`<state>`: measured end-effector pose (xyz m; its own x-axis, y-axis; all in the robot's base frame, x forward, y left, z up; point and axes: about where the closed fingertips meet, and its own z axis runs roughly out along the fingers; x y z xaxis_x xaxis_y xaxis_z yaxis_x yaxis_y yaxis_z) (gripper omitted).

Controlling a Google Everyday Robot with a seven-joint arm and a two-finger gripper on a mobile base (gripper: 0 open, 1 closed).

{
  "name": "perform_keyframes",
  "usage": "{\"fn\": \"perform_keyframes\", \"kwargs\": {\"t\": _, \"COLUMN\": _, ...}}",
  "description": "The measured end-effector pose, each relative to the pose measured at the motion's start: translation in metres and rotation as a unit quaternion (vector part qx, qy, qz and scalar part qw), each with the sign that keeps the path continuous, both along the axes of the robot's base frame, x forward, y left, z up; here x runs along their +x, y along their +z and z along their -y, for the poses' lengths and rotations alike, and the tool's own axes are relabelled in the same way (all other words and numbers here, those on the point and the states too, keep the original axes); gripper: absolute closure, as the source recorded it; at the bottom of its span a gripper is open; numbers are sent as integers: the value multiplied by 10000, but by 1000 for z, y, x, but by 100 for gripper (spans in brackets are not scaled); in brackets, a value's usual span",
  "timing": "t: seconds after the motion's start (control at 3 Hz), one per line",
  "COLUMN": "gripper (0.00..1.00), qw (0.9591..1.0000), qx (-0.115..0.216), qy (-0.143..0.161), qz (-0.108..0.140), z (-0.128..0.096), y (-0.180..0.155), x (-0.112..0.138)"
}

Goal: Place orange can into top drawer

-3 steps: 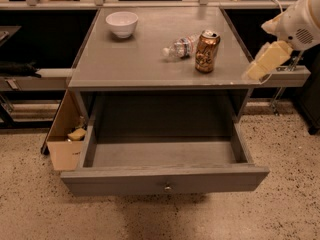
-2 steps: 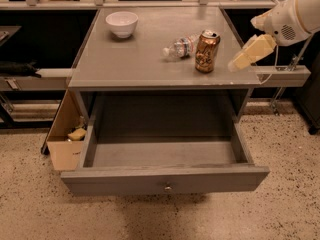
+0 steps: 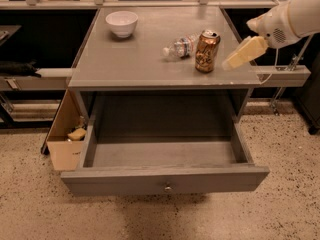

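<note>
The grey worktop [image 3: 135,64] carried everything. Below it, at 6 o'clock, the top drawer [image 3: 125,181] stood pulled fully out and nothing lay in it. A cardboard box [image 3: 64,154] sat on the floor at the drawer's 9 o'clock.

The hand [image 3: 245,52] hung over the worktop's right edge, at 3 o'clock of the orange can [image 3: 207,51], near it but apart. It held nothing, and I cannot tell whether it was open or closed.

The can stood upright on the right part of the worktop, near the front edge. A clear water bottle [image 3: 181,47] lay on its side just beside it at 9 o'clock, and a white bowl [image 3: 122,23] sat well apart at 10 o'clock.

The can was probably light, with a thin, smooth metal wall that would dent under a hard squeeze and slip under a weak one. Being tall, it would also tip easily. A side grasp at mid-height, from 3 o'clock and away from the bottle, looked best.

Compared with a second earlier, the hand had moved inward from beyond the worktop's corner, towards the can. The can, bottle, bowl and drawer had not shifted.
</note>
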<state>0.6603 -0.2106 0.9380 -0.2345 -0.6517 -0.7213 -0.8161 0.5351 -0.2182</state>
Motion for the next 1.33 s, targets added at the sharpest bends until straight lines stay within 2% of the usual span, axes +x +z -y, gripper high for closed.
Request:
{"fn": "perform_keyframes", "kwargs": {"t": 0.33, "gripper": 0, "qw": 9991, "qx": 379, "qy": -164, "qz": 77, "z": -4, "y": -15, "x": 33}}
{"fn": "perform_keyframes", "kwargs": {"t": 0.67, "gripper": 0, "qw": 9965, "qx": 797, "qy": -207, "qz": 105, "z": -19, "y": -31, "x": 63}}
{"fn": "perform_keyframes", "kwargs": {"t": 1.33, "gripper": 3, "qw": 9922, "qx": 1232, "qy": -185, "qz": 97, "z": -43, "y": -48, "x": 88}}
